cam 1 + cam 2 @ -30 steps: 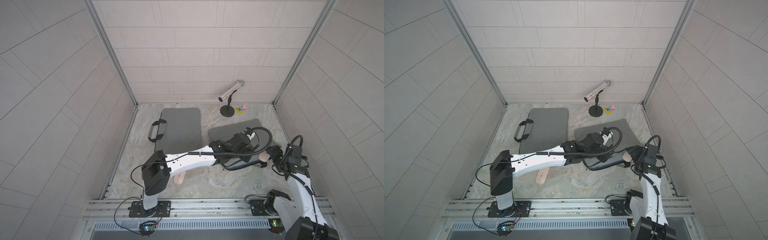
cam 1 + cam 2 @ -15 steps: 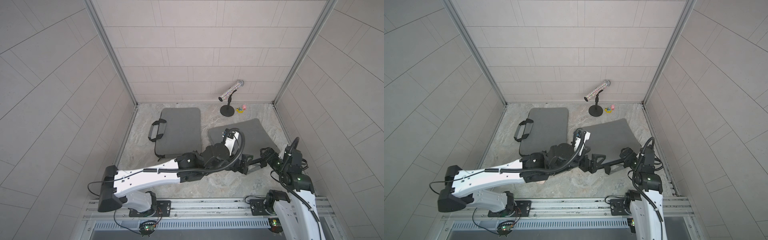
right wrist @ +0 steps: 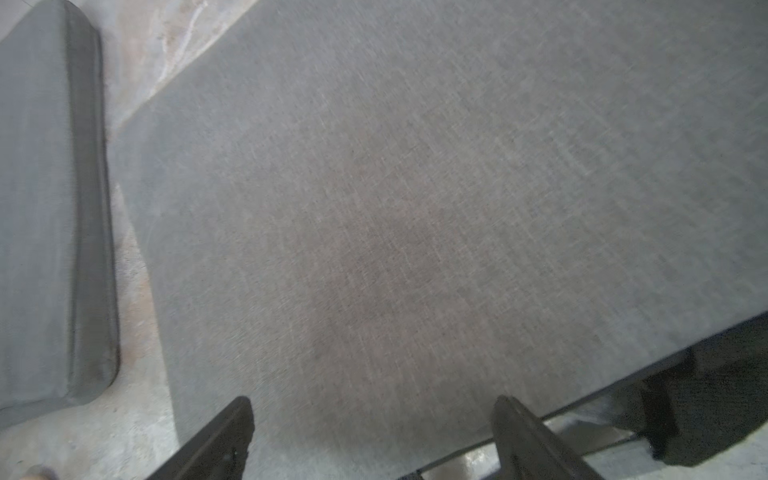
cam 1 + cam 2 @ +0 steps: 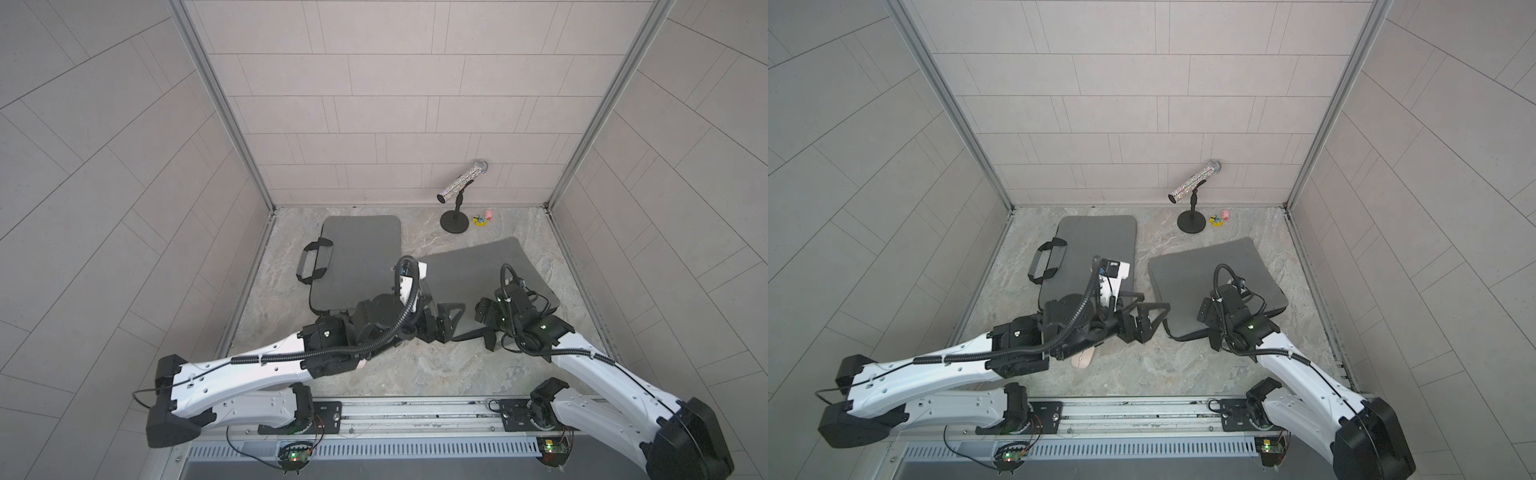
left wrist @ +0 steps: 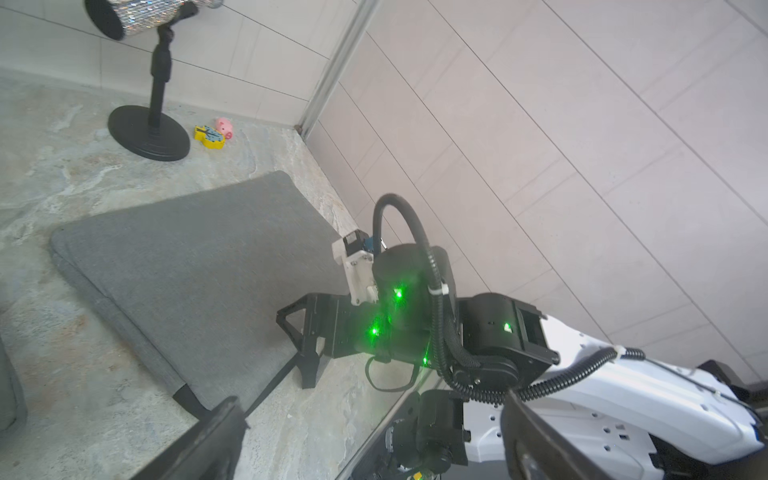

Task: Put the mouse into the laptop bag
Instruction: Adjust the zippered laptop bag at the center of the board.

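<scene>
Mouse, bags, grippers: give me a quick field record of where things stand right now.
mouse: in the strap bag, out of sight, not held
handled bag: flat, no opening visible
strap bag: flat, right of the handled bag, a gap between them
left gripper: open, empty, by the strap bag's near corner
right gripper: open, empty, over the strap bag's near edge
background: microphone and toys at the table's far end

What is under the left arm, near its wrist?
A second pale mouse lies there on the floor. Only its near end shows in a top view. The left arm covers the rest, so it cannot be seen whether anything else lies beneath.
</scene>
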{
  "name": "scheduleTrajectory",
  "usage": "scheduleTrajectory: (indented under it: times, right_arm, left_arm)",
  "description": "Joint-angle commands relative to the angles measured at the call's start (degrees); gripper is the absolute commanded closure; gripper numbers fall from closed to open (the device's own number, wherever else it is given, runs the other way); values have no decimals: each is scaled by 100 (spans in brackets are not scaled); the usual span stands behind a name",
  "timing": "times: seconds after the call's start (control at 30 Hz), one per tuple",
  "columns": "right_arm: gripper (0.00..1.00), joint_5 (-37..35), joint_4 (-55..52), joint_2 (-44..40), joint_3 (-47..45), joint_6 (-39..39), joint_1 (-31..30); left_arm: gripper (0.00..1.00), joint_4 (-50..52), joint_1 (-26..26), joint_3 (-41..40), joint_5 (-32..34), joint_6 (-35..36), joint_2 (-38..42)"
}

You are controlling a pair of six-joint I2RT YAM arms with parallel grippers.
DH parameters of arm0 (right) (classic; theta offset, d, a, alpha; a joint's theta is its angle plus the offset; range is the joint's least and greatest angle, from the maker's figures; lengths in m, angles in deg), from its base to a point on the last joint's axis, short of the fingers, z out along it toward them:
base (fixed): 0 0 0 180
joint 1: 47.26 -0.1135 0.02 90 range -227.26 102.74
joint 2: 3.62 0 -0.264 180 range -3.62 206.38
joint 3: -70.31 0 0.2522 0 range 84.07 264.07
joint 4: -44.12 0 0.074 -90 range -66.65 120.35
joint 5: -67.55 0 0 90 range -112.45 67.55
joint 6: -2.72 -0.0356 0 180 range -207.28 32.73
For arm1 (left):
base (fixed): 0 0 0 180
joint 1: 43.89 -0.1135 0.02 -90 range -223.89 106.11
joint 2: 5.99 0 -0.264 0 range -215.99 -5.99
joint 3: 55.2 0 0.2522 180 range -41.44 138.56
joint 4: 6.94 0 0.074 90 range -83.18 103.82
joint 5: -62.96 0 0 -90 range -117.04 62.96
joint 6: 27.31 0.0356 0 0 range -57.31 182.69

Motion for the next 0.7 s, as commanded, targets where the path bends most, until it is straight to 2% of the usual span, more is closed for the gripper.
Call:
scheduleTrajectory:
  times: [0.0,0.17,0.27,0.47,0.67]
  right_arm:
    - [9,-395,553,110,-184,-155,-26]
    - [17,-431,709,408,-372,-104,202]
    - [24,-285,726,541,-470,-52,553]
    - [25,307,929,813,-581,340,1753]
    - [25,920,992,1675,-386,659,2946]
  left_arm:
    - [0,-339,-597,-531,-758,-351,129]
    - [0,-913,-874,-1432,-617,-308,409]
    - [0,-981,-974,-1763,-474,-379,449]
    - [0,-1110,-1107,-2151,-186,-489,289]
    - [0,-1411,-1199,-2322,-212,-582,-190]
